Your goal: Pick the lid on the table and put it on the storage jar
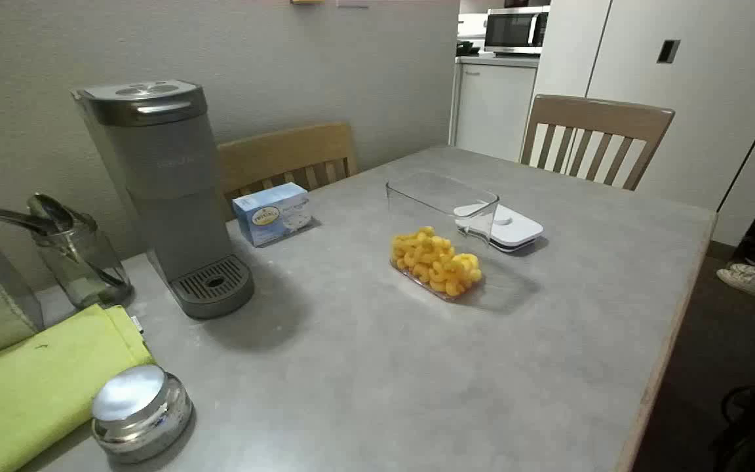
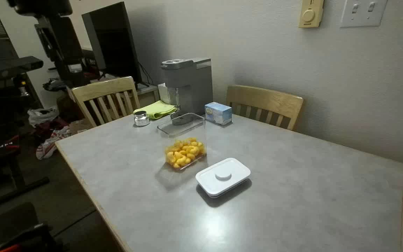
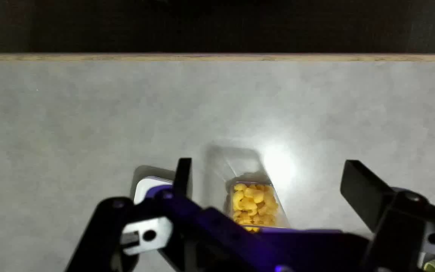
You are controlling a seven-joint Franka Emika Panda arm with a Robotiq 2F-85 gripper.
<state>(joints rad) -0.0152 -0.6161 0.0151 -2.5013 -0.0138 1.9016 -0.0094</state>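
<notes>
Toward the far edge of the table [image 1: 567, 367], in an exterior view, the white lid [image 1: 515, 229] lies flat, just beyond the clear storage jar [image 1: 426, 215], which stands uncovered with yellow food pieces [image 1: 436, 263] inside. The walls of this jar are almost invisible, so I think its rim could be judged too low and be struck. In an exterior view, where the wood-trimmed edge [image 2: 94, 202] runs down at the left, only a narrow strip of surface separates lid and jar. A wide grasp lowered here may tip the jar and spill the pieces, because the two are such close neighbours. The lid's round knob [image 2: 223, 174] looks low and smooth; a shallow pinch could therefore slip. In the wrist view, with the table's edge across the top, the gripper [image 3: 267, 172] is released: its fingers [image 3: 182, 176] stand wide apart and carry nothing. It is the jar that appears between them, while the lid, at lower left, is mostly hidden by one finger. If the gripper descends straight from this position, it would probably meet bare table beside the jar; and afterwards, a lid lowered slightly turned could catch at one corner of the rim and sit crooked.
</notes>
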